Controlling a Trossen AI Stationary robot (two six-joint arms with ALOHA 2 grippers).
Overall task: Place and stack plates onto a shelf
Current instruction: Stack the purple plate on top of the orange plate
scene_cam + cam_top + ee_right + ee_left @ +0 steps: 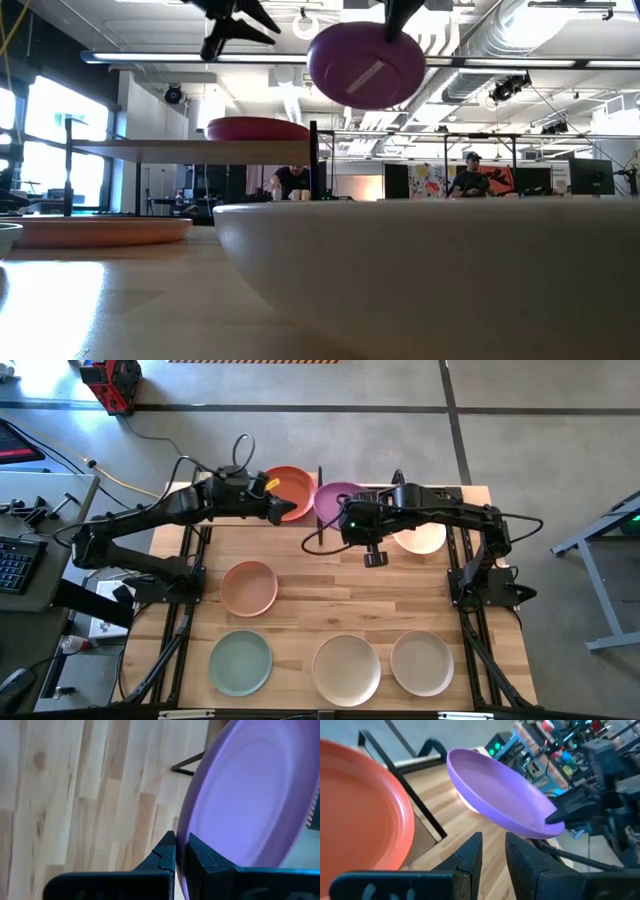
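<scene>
Slatted wood surface (330, 610); near edge carries mint plate (240, 663), cream plate (347, 669), beige plate (422, 662), with peach plate (249, 587) mid-surface. Right gripper (181, 851), fingers closed on rim of purple plate (250, 795), holds it tilted in the air beside the shelf (190, 150), which bears an orange plate (258, 128). Left gripper (493, 851), fingers slightly parted and empty, hangs by the orange plate (290, 488), just beside the purple one; a black post (313, 160) stands between shelf and raised plate.

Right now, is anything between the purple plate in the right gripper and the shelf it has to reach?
A black post stands between them. The right gripper holds the purple plate by its rim, tilted, in the air above shelf level. An orange plate already lies on the shelf beside its path, and the left gripper hangs close by.
</scene>
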